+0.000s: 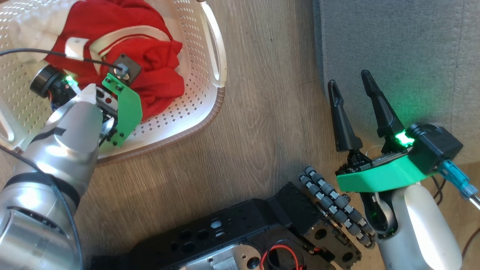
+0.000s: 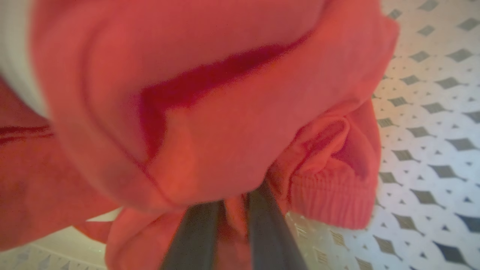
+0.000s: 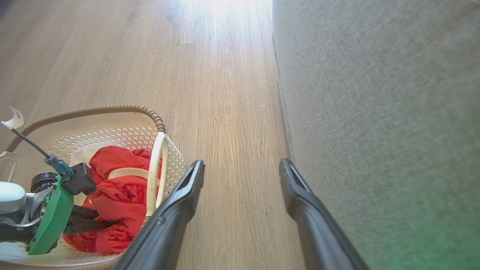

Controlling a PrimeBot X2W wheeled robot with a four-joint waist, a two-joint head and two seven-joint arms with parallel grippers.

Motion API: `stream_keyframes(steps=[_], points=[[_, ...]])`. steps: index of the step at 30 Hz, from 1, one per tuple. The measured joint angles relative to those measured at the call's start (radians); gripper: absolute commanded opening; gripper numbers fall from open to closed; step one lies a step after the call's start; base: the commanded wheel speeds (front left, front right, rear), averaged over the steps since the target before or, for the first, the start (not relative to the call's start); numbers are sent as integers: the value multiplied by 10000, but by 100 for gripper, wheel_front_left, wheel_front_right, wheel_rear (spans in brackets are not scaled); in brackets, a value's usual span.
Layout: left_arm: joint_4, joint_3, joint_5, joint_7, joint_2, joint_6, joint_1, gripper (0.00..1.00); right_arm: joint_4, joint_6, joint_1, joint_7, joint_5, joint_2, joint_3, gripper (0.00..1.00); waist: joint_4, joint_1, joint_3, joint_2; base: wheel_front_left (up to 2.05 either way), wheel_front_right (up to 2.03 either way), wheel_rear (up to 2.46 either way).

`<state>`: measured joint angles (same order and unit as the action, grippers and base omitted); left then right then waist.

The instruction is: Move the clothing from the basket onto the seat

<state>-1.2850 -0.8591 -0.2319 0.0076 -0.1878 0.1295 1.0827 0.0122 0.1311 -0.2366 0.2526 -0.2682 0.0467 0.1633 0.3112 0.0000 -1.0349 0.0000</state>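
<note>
Inside the basket (image 1: 210,112), the left end effector (image 2: 240,200), nearly closed, pinches a fold of the red clothing (image 1: 150,60) heaped there. Right of the basket, the right end effector (image 1: 348,79) gapes wide and empty at the seat (image 1: 393,45) edge.

Sunlit wood-grain plank floor (image 3: 225,93)

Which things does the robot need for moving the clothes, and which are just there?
For the job: the clothing, in the basket; the seat; the left end effector, closed on red fabric; the right end effector, open near the seat.
Just there: the wooden floor; the robot's black base; its grey rollers.
</note>
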Motion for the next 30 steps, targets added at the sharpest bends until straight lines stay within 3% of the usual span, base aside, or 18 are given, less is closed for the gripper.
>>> stream_keyframes(steps=[11,22,30], points=[[2,-541,-1127,58,-224,2,33,0,-113,0,-55,0,59,-4,-54,100,-43,0,127,0,0,0,0],[-96,-349,-2031,-888,-577,-10,-183,0,-456,0,-1009,0,-42,-58,-259,100,107,0,1055,1,0,0,0],[-127,12,-2633,-1990,-94,-107,-1671,0,-1011,0,-964,0,426,-56,-399,100,54,-1,2575,1,0,0,0]])
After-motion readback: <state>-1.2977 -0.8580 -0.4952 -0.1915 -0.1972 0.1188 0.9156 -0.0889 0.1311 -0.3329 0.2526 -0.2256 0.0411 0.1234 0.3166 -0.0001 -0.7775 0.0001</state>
